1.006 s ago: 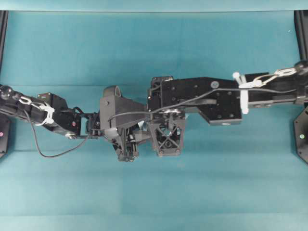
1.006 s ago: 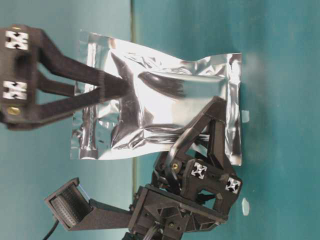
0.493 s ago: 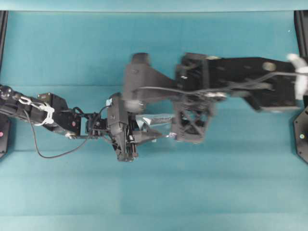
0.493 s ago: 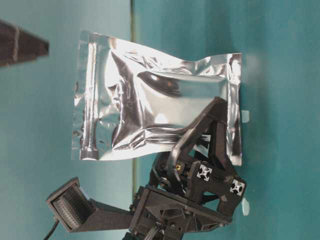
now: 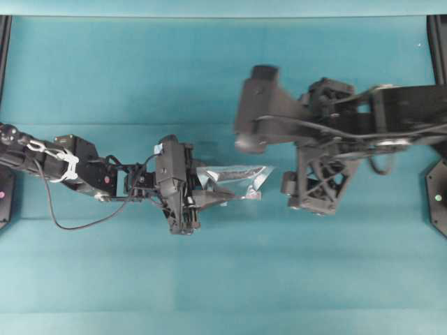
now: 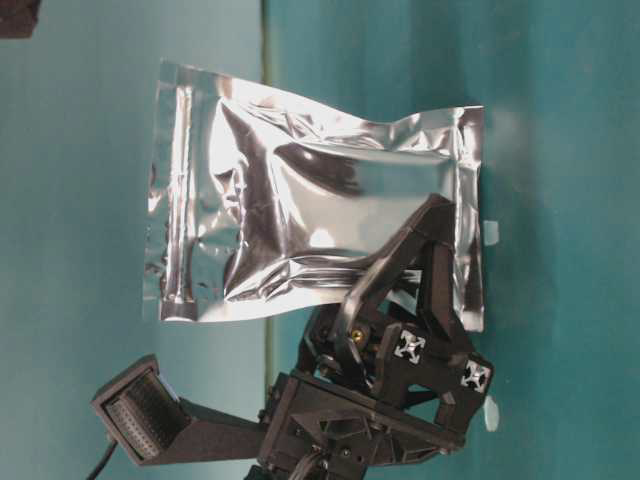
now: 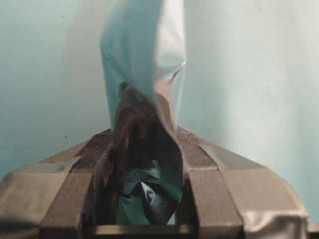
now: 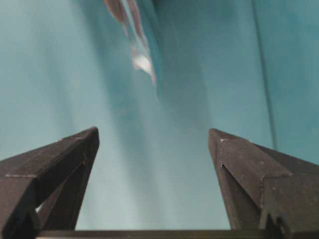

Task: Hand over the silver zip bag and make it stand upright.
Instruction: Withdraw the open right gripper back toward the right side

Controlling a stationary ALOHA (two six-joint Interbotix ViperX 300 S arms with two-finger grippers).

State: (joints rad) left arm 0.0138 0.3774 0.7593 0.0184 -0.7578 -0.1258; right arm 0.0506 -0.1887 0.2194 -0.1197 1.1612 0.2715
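Note:
The silver zip bag [image 5: 236, 179] is a crinkled foil pouch that I see edge-on from overhead and broadside [image 6: 300, 225] at table level. My left gripper [image 5: 204, 198] is shut on one side of it. In the left wrist view the foil [image 7: 144, 94] rises from between the two pads. The black fingers [image 6: 420, 250] cross the bag's lower corner. My right gripper [image 5: 307, 199] hangs open to the right of the bag, apart from it. Between its spread fingertips [image 8: 154, 133] there is only teal surface. A blurred bit of the bag [image 8: 135, 42] shows far ahead.
Two tiny white bits [image 6: 490, 232] [image 6: 490, 412] lie on the teal table beside the bag. Black frame posts [image 5: 5, 42] [image 5: 438, 42] stand at the left and right edges. The right arm [image 5: 377, 118] spans the upper right.
My right gripper, whose fingers were on the bag a second ago, has come off it and drawn back to the right. The left gripper has kept hold, and the bag has barely moved.

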